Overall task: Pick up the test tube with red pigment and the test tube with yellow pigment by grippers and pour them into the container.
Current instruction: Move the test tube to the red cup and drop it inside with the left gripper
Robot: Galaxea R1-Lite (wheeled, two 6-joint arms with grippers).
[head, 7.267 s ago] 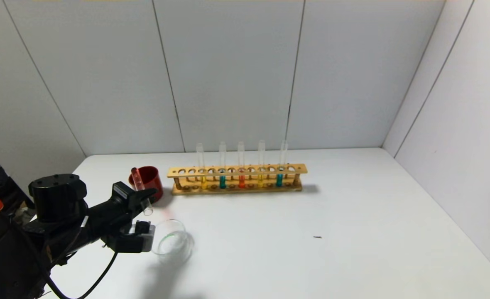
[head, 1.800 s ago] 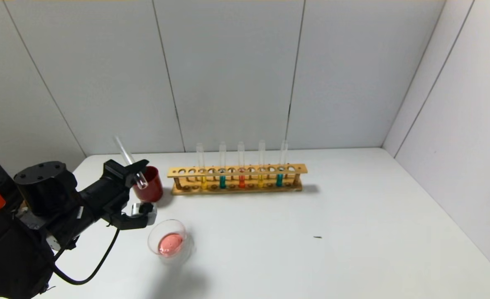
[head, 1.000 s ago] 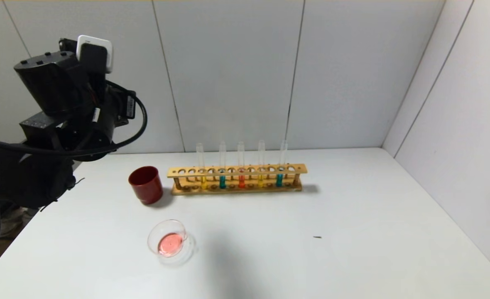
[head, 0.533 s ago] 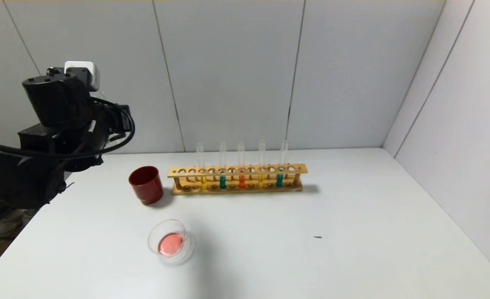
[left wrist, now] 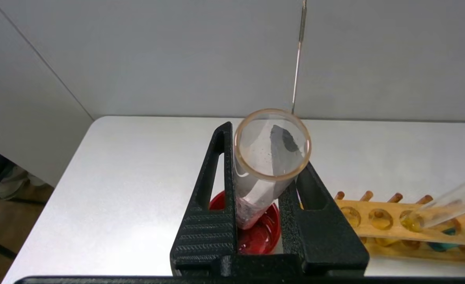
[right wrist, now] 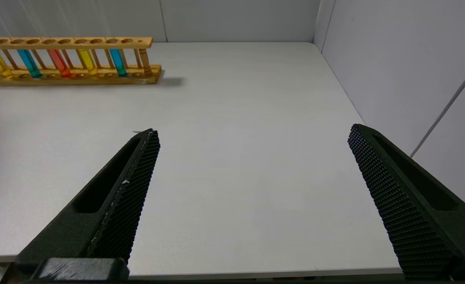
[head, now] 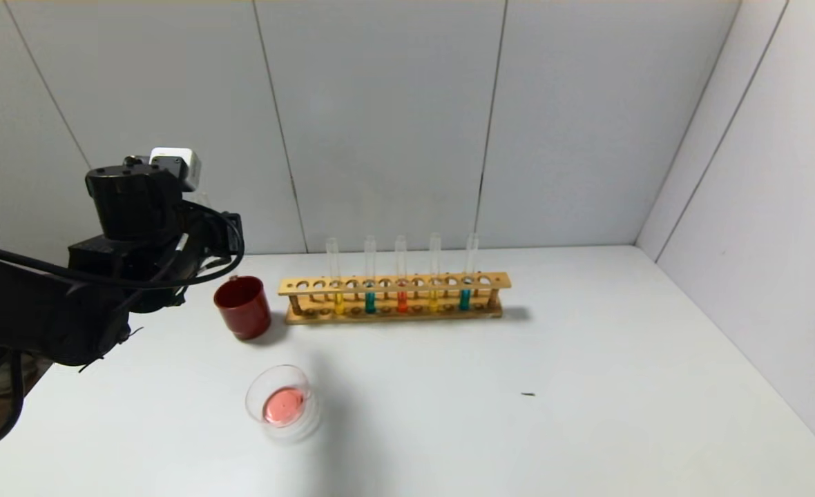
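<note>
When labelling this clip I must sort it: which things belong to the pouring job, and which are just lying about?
Job in hand:
left gripper, shut on a drained tube
test tube with red pigment, racked
two yellow tubes, racked
container, holding pinkish-red liquid

Lying about:
red cup
two teal tubes
wooden rack
right gripper, open, parked

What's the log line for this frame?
left gripper: shut on emptied tube, above red cup | right gripper: open, idle | dish: red liquid in
</note>
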